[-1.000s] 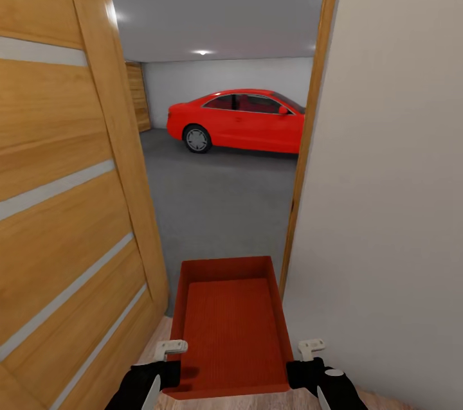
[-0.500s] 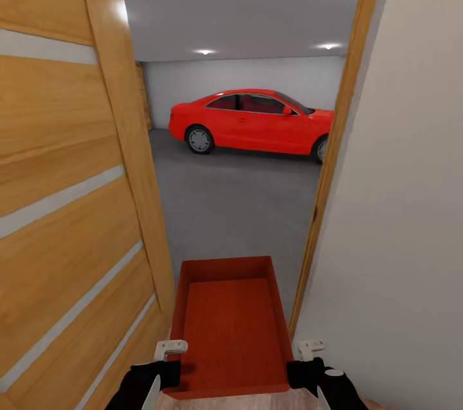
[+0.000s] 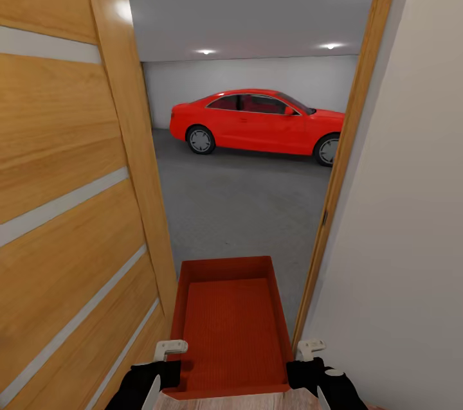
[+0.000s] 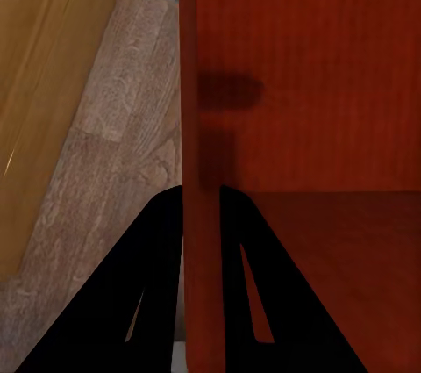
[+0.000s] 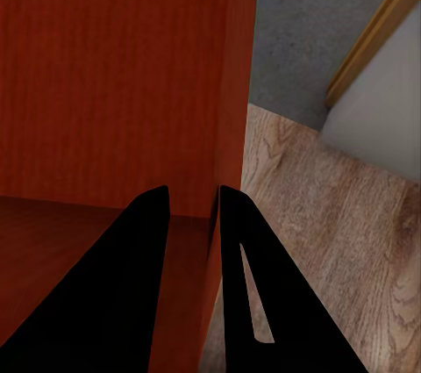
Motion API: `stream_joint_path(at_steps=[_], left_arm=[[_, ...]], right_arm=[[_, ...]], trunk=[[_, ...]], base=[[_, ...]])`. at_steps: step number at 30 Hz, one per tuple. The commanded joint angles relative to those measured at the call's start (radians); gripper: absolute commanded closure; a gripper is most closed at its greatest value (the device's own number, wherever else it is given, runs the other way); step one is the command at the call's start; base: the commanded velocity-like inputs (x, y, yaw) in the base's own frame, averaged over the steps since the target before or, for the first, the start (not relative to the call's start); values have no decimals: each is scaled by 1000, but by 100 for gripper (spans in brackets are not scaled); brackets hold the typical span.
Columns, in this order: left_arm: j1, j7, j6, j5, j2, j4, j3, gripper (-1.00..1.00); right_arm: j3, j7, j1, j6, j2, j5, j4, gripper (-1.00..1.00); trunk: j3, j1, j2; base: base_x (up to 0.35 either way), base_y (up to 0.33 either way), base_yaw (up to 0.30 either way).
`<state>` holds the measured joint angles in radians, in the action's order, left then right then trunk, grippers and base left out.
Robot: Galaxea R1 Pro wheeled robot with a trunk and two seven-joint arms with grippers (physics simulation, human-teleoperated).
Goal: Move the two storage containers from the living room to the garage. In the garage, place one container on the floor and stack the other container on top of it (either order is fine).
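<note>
Container (image 3: 231,333) between left claw (image 3: 168,351) and right claw (image 3: 311,349), in doorway; door (image 3: 71,204) left, wall (image 3: 399,236) right, car (image 3: 257,121) beyond

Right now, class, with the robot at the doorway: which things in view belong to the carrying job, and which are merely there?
Belong to the job:
red-orange rectangular storage container
left gripper, clamped on one side wall
right gripper, clamped on the other

Merely there:
grey concrete garage floor
red car
open wooden door
light wood-plank floor
</note>
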<state>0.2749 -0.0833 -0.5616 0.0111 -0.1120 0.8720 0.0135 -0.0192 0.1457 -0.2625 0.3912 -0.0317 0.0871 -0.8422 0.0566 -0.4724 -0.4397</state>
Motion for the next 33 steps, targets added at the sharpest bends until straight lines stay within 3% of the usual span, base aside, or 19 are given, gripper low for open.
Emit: stream_joint_path(at_steps=[1,10,21,33], left_arm=[[1,-4,16,-25,-2,4,10,100],[1,-4,16,-25,-2,4,10,100],[1,-4,16,-25,-2,4,10,100],[1,-4,16,-25,-2,4,10,100]], right_arm=[[1,21,0,8,-28,-14,0,100],[1,21,0,8,-28,-14,0,100],[1,20,0,8,-28,-15,0,100],[0,21,0,8,-29,-13,0,100]], trunk=[[2,-1,-2],[2,-1,-2],[2,-1,-2],[2,-1,-2]], base=[[0,0,0],[0,19,0],[0,230,0],[0,14,0]])
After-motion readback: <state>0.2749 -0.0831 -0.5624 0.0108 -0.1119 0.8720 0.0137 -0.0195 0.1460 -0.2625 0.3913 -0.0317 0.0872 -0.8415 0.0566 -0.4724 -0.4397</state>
